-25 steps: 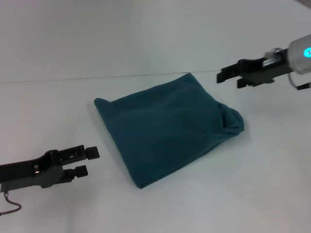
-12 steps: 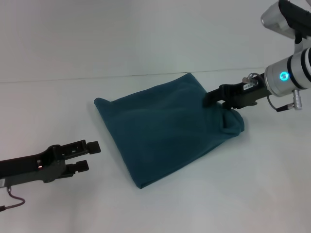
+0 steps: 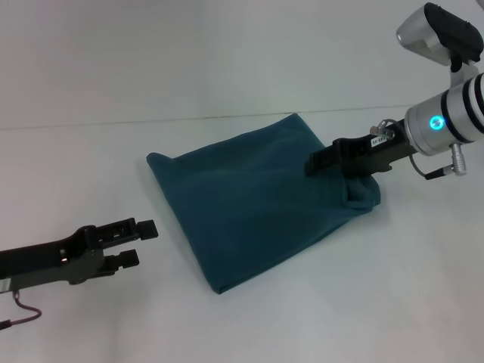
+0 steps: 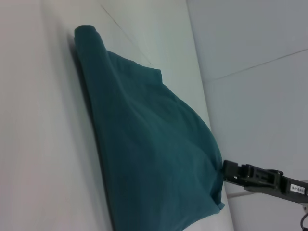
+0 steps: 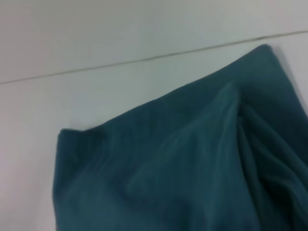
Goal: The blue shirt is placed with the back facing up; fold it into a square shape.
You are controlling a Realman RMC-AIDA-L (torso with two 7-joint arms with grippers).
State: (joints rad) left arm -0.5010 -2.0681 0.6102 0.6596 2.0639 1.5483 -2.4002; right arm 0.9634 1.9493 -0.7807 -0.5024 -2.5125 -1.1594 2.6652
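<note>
Over the right edge of the blue shirt (image 3: 257,200), the right end effector (image 3: 318,161) is seen reaching in from the right side, low over the fabric near the bunched right corner; whether its fingers are parted or closed cannot be told, and contact with the cloth cannot be confirmed. At lower left, the left end effector (image 3: 140,242) is held off the shirt, near its left edge but apart from it, with its two fingers fully parted and nothing between them. Between the two arms the blue shirt is laid on the white worktop (image 3: 393,302) as a folded, roughly square bundle turned diamond-wise, plain side up, its right corner rumpled into a small lump.
</note>
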